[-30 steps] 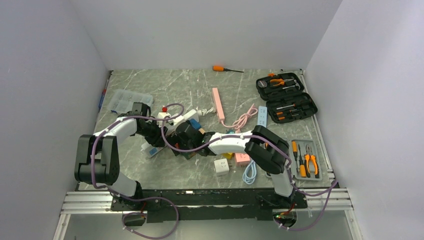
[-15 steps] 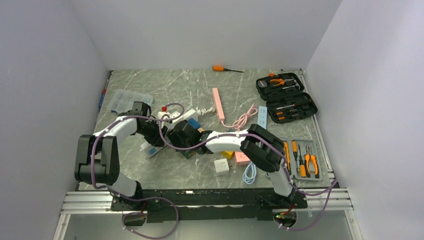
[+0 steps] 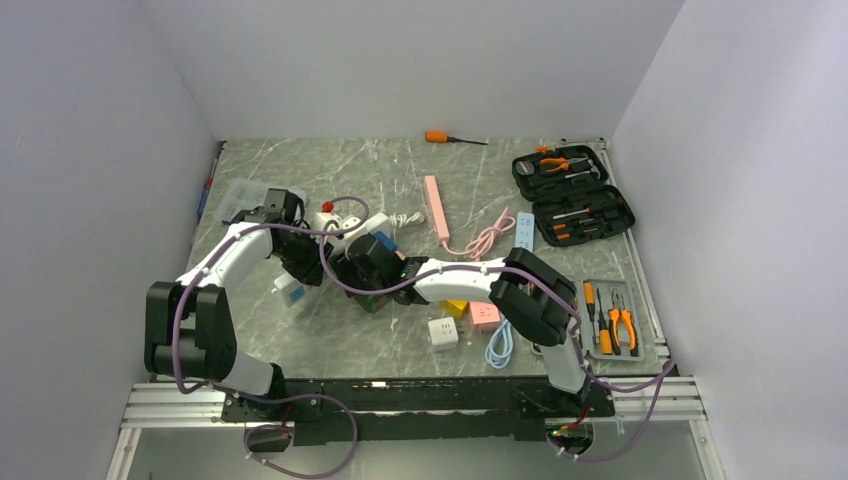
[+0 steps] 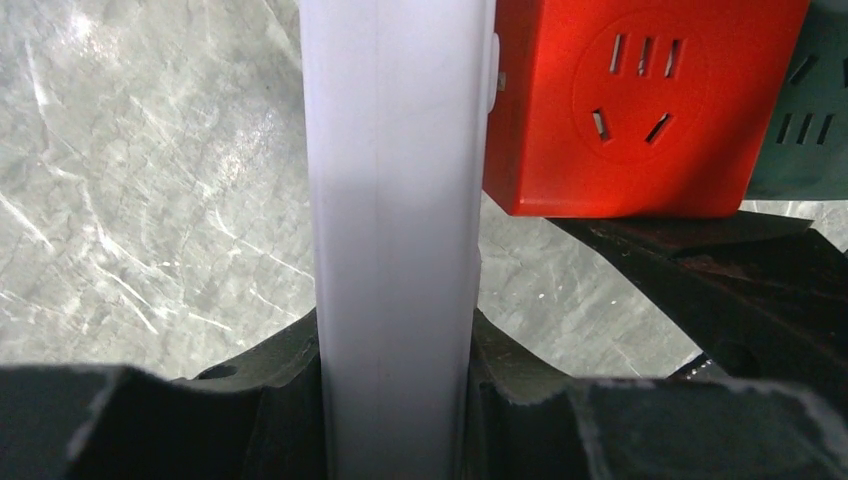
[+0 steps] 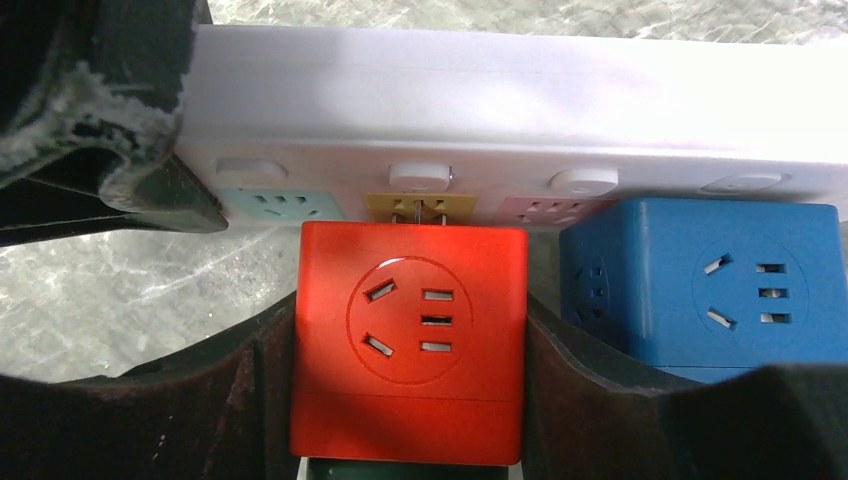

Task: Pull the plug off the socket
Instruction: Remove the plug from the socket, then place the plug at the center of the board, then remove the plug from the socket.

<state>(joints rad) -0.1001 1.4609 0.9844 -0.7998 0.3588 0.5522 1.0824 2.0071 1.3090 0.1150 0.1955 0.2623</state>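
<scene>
A white power strip [image 5: 520, 110] lies across the top of the right wrist view, with a row of coloured sockets. A red cube plug [image 5: 412, 335] sits at its yellow socket, its metal prongs partly showing in a small gap. My right gripper [image 5: 410, 390] is shut on the red cube. My left gripper [image 4: 395, 400] is shut on the white strip [image 4: 395, 200], with the red cube [image 4: 630, 100] just to its right. In the top view both grippers meet at the strip [image 3: 345, 228] left of the table's middle.
A blue cube plug [image 5: 700, 285] sits in the strip right of the red one. A dark green cube [image 4: 805, 110] lies beyond the red cube. Loose sockets [image 3: 442, 332], a pink strip [image 3: 436, 208], tool cases [image 3: 572, 193] and a tool tray [image 3: 612, 318] lie to the right.
Both arms have shifted up and away from the bases with the strip and cube between them. The left forearm has swung farther back.
</scene>
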